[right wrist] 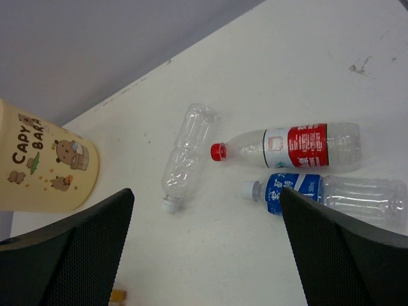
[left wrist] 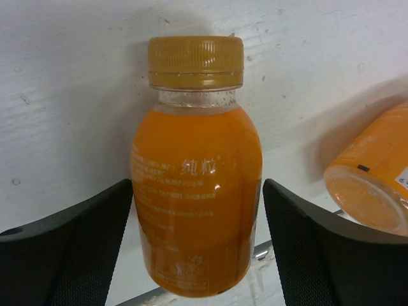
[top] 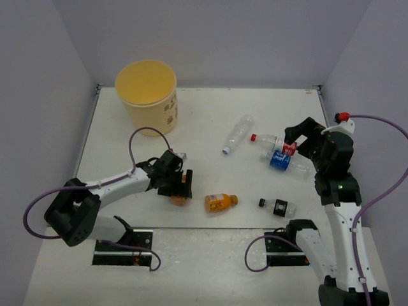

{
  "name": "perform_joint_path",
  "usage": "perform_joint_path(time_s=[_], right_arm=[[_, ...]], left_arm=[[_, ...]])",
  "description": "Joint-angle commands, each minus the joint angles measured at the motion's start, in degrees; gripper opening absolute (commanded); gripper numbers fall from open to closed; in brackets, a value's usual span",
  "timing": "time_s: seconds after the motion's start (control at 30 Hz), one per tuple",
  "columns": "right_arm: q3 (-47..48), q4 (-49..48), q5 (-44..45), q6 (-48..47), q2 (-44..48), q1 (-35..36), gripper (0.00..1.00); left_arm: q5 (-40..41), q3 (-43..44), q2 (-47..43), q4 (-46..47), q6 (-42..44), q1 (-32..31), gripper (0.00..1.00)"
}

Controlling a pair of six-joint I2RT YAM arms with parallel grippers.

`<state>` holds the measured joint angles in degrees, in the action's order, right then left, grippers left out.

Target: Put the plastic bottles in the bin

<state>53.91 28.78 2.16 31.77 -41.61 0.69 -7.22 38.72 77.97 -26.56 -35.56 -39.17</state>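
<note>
Left claw [left wrist: 197,185] straddles the orange bottle [left wrist: 194,217], fingers [left wrist: 76,248] against both sides: clamped or not, can't tell. Right claw [right wrist: 205,191] hangs released, red-label bottle [right wrist: 299,145] just ahead.

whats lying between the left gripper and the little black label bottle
A second orange bottle, on its side, plain in the top view. The left gripper flanks the other orange bottle. Bare table then runs to the black-label bottle.

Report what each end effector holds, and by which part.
The left end effector straddles the orange bottle at its lower body; whether it grips yet cannot be told. The right end effector is open, holding nothing.
</note>
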Motion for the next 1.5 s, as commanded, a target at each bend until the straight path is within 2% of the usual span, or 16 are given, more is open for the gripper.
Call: perform_joint_path(time_s=[0.0,0.07,0.27,0.4,0.5,0.57,0.67,0.73,0.87,0.97,1.03,1.17,1.3,1.33,1.37,1.47], right_arm=[[-1.0,-1.4,0.0,-0.5,0.5,-0.1,0.99],[-1.3,-1.5,0.0,-0.4,0.6,-0.1,0.99],[-2.3,-2.3,-0.2,-0.3,0.3,-0.1,0.99],[-3.4,-3.6,-0.7,-0.1,0.1,-0.1,0.99],[-3.6,-4.1,-1.6,-0.1,-0.1,-0.1,0.99],[-3.7,-4.5,-1.7,-0.1,-0.3,-0.1,0.99],[-3.5,-4.4,-1.3,0.7,-1.4,-0.1,0.99],[-3.5,-4.7,-1.8,0.5,-2.0,-0.1,0.99],[-3.3,-5.3,-5.2,0.6,-3.6,-0.1,0.99],[-3.2,-5.6,-6.1,1.3,-5.0,-0.1,0.99],[-2.8,-5.2,-5.6,1.1,-5.7,-0.1,0.99],[-3.2,-6.4,-5.1,1.0,-5.7,-0.1,0.99],[-3.3,-7.4,-6.6,0.3,-6.2,0.0,0.99],[-3.0,-7.4,-6.7,0.1,-6.5,0.1,0.99],[-2.9,-7.5,-6.8,0.0,-6.9,0.2,0.99],[-2.8,-8.1,-6.3,0.1,-7.7,1.2,0.99]], left_arm=[[1.4,0.2,3.2,3.4,-1.1,-0.6,0.55],[1.9,1.1,3.0,3.3,-1.2,-0.6,0.36],[7.3,8.7,-1.1,-0.8,0.7,-0.6,0.13],[17.8,17.8,-4.5,-1.9,3.1,-0.6,0.08],[21.7,26.8,-5.9,0.4,5.5,-0.7,0.07],[24.3,29.0,-6.1,1.4,7.1,-0.6,0.07],[34.0,38.5,-4.9,6.9,13.1,0.1,0.15],[37.9,42.9,-1.9,8.5,14.4,3.5,0.14],[30.8,53.2,4.8,10.2,14.7,16.4,0.1],[32.0,55.1,8.6,16.3,16.7,20.5,0.15],[30.5,58.0,12.8,15.0,16.9,22.6,0.15],[30.8,64.0,18.8,11.7,16.7,26.2,0.33],[30.9,66.4,22.9,9.6,15.5,28.5,0.61],[30.8,67.0,23.2,9.2,15.7,28.7,0.83],[31.0,67.3,23.1,9.2,16.0,28.7,0.98],[31.8,67.3,21.7,10.5,16.5,28.7,1.0]])
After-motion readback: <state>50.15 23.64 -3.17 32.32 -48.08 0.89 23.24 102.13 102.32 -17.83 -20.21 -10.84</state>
